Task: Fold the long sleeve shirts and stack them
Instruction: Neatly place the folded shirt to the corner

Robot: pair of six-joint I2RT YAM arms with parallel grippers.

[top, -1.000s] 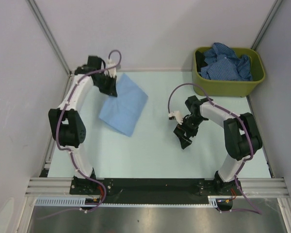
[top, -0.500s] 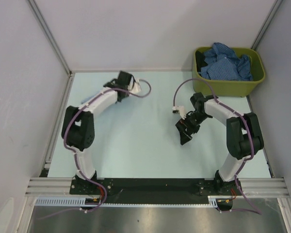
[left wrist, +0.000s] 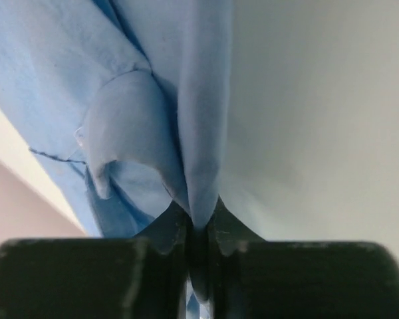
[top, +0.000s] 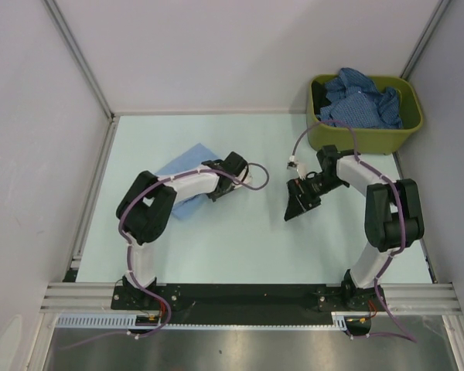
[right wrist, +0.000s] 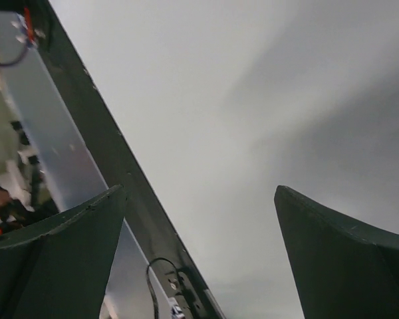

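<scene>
The plain light blue shirt [top: 184,171] lies folded on the table left of centre, partly under my left arm. My left gripper [top: 213,170] is shut on a bunched edge of this shirt, and in the left wrist view the cloth [left wrist: 159,100] runs out from between the closed fingertips [left wrist: 199,222]. My right gripper [top: 298,205] is open and empty over bare table at centre right, and its wrist view shows the wide gap [right wrist: 199,199]. The darker patterned blue shirts [top: 361,100] are heaped in the bin.
The olive-green bin [top: 363,139] stands at the back right corner. White walls with metal posts enclose the table on three sides. The black rail [right wrist: 130,173] at the table's near edge shows in the right wrist view.
My left arm moved from near the back edge toward the table's middle, carrying the light blue shirt along. My right gripper shifted a little back and right, still open.
</scene>
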